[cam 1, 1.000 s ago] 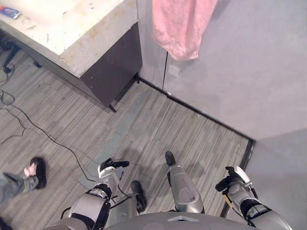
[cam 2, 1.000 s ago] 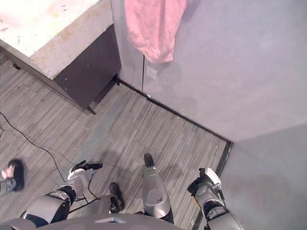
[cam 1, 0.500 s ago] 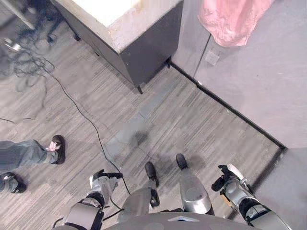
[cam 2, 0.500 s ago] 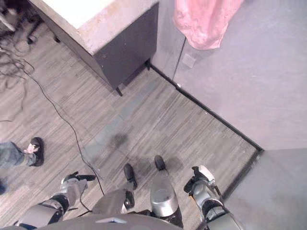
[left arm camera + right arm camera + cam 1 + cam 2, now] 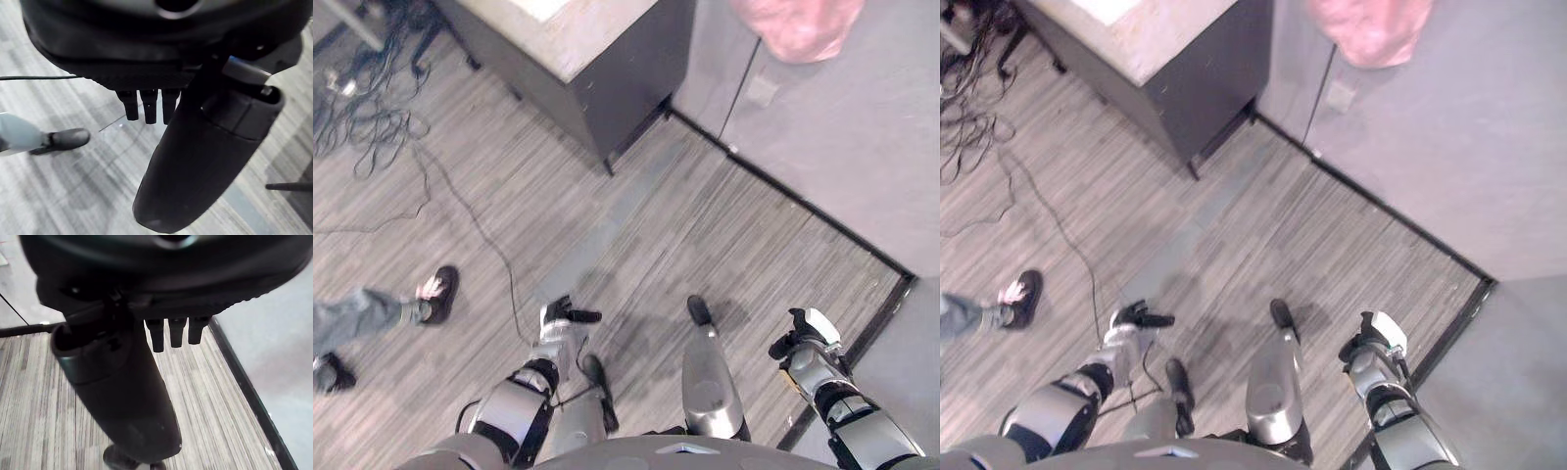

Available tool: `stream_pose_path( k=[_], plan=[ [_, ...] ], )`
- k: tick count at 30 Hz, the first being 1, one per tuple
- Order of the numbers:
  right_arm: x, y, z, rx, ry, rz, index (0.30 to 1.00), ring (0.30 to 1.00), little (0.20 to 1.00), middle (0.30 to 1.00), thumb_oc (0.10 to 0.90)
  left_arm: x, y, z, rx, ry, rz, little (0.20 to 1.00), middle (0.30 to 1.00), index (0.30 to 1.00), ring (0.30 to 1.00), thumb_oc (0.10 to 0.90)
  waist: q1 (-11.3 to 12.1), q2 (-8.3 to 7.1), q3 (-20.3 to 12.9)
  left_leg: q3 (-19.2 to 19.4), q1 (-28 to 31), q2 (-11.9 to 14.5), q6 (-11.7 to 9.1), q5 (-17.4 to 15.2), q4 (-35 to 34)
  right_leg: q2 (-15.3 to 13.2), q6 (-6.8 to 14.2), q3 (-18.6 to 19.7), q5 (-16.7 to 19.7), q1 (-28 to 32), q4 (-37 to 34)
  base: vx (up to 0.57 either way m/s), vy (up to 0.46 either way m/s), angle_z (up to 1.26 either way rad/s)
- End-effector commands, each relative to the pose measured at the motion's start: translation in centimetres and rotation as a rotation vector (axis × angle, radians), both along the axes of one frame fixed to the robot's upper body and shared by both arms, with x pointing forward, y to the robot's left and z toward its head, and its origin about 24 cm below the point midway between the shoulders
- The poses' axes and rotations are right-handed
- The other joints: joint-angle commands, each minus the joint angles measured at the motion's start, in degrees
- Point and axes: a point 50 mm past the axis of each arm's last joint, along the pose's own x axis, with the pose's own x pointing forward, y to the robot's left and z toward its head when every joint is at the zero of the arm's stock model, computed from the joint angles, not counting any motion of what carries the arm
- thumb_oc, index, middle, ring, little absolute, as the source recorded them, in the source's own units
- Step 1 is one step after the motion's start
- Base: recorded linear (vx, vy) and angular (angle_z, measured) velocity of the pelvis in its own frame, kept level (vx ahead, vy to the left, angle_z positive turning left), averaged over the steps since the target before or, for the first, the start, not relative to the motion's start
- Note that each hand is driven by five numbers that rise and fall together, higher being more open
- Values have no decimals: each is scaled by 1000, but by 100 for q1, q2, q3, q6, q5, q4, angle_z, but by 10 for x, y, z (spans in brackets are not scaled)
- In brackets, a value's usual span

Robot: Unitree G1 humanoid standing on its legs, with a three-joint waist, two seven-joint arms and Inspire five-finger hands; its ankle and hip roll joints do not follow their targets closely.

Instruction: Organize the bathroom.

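- While standing on the striped floor with both arms hanging low, holding nothing in either hand.
- Left hand down by the left side, above bare floor; released, fingers relaxed in a short row beside the thumb, nothing between them.
- Right hand down by the right side, close to the dark skirting at the foot of the grey wall; likewise slack, fingers loose and empty.
- Pink towel hanging on that wall, high in the head views and well apart from both hands; most likely the thing to be tidied, though not certain from the task wording alone.
- Dark cabinet with a pale, stained top standing in the corner just beside the towel's wall; small pale plate on the wall under the towel.
- Tangle of cables on the floor to the left, and a person's shoe nearer the robot, both away from the path to the wall.
- Step in hand, by judgement: walking or turning between jobs, not handling anything; little of the tidying visibly done from here.
- Next move calls for: stepping toward the wall and cabinet, raising the head so the towel and the top come fully into sight, then lifting one arm with fingers spread for a grasp.
- Worth watching: feet near the trailing cable, and the right arm close to the wall while turning.
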Motion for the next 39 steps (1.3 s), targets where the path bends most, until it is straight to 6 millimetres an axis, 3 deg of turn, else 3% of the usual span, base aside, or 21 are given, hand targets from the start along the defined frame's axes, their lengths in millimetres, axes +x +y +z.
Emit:
stream_pose_path(
  k=[1,2,3,4,6,8,11,16,17,18,19,20,21,22,23,25,26,27,28,31,39],
  plan=[
    [5,-4,8,-59,-40,82,900,900,900,900,800,-46,49,-20,107,122,125,900,900,900,900,800,48,193,-10,434,-226,181,628,-575,784,721,313,330,-221,-497,568,173,282,-8],
    [10,-2,10,-63,-38,131,900,900,900,900,800,-56,62,-22,145,156,155,900,900,900,900,800,171,53,40,686,-148,160,693,-785,899,564,430,9,-21,-674,566,184,265,-47],
    [15,3,11,-59,-24,193,900,900,900,900,800,-67,78,-24,175,188,193,900,900,900,900,800,364,-102,89,1047,-41,237,735,-928,996,485,453,-559,-76,-771,755,154,223,-44],
    [15,3,11,-59,-24,193,900,900,900,900,800,-67,78,-24,175,188,193,900,900,900,900,800,364,-102,89,1047,-41,237,735,-928,996,485,453,-559,-76,-771,755,200,151,-198],
    [16,8,8,-31,-10,220,900,900,900,900,800,-84,101,-25,197,219,255,900,900,900,900,800,544,-280,63,1407,329,180,761,-996,780,826,345,-1469,-335,-527,647,212,74,-227],
    [16,9,7,-23,-2,217,900,900,900,900,800,-87,104,-25,198,219,268,900,900,900,900,800,584,-311,44,1500,405,136,754,-974,699,903,282,-1650,-324,-400,468,98,-19,-56],
    [4,5,1,-8,-1,157,900,900,900,900,800,-80,100,-23,174,184,255,900,900,900,900,800,520,-259,-20,1433,405,126,719,-888,583,1061,92,-1541,-408,-191,301,119,-54,15],
    [-12,0,-6,5,-2,74,900,900,900,900,800,-70,85,-23,174,163,150,900,900,900,900,800,361,-128,-189,1124,459,148,627,-847,734,1187,-42,-1273,-573,-52,489,127,-37,4],
    [-20,1,-10,16,-17,22,900,900,900,900,800,-67,81,-23,159,141,152,900,900,900,900,800,324,-178,-280,797,272,338,324,29,2078,1369,-343,-1164,-527,-115,642,117,-139,2],
    [-22,2,-11,20,-24,10,900,900,900,900,800,-65,81,-22,155,123,155,900,900,900,900,800,320,-224,-281,659,130,383,275,243,2602,1420,-430,-1151,-546,-97,707,93,-146,-12],
    [-23,2,-11,20,-22,11,900,900,900,900,800,-65,81,-21,156,123,156,900,900,900,900,800,322,-247,-276,622,55,396,300,262,2813,1428,-452,-1133,-559,-84,726,177,-47,-21],
    [-26,1,-13,30,-30,-10,900,900,900,900,800,-62,79,-20,159,113,162,900,900,900,900,800,349,-343,-177,446,-425,467,414,95,3701,1483,-525,-1047,-723,122,841,185,-19,-39],
    [-28,-1,-12,36,-47,-32,900,900,900,900,800,-61,78,-19,159,108,176,900,900,900,900,800,393,-409,-108,372,-803,419,559,-114,3864,1501,-552,-978,-765,242,898,310,104,-69],
    [-30,-2,-13,49,-58,-63,900,900,900,900,800,-60,77,-18,163,98,187,900,900,900,900,800,470,-477,-81,296,-885,289,770,-410,3296,1522,-508,-830,-850,392,996,202,200,-103],
    [-30,-2,-13,55,-65,-78,900,900,900,900,800,-59,79,-17,168,91,188,900,900,900,900,800,495,-532,-125,292,-807,232,866,-321,2793,1514,-480,-709,-752,357,984,176,236,-118],
    [-30,-1,-13,62,-82,-90,900,900,900,900,800,-55,81,-14,166,81,211,900,900,900,900,800,532,-520,-160,-17,-683,209,812,-201,2130,1543,-387,-532,-788,305,1067,125,312,-122],
    [-24,2,-11,64,-97,-77,900,900,900,900,800,-50,83,-10,162,74,248,900,900,900,900,800,616,-472,-174,-408,-619,277,641,34,1463,1560,-275,-382,-861,261,1120,168,491,-112],
    [-21,3,-10,71,-112,-88,900,900,900,900,800,-45,83,-7,171,70,245,900,900,900,900,800,682,-456,-162,-694,-777,354,520,196,1582,1517,-227,-225,-955,219,1198,164,515,-96],
    [-20,3,-9,72,-120,-90,900,900,900,900,800,-46,81,-8,177,75,250,900,900,900,900,800,742,-455,-179,-740,-738,275,597,-150,1634,1382,-181,-192,-1002,126,1329,136,467,-93],
    [-18,-1,-7,84,-132,-109,900,900,900,900,800,-46,84,-8,209,71,226,900,900,900,900,800,676,-370,-212,-182,-565,248,647,-687,1791,899,9,-269,-873,-98,1449,117,462,-148],
    [-25,-6,-7,70,-127,-116,900,900,900,900,800,-44,96,-4,200,59,286,900,900,900,900,800,547,-253,-268,562,-346,-29,868,-1166,1926,380,302,-231,-434,56,924,74,346,-29]
  ],
)
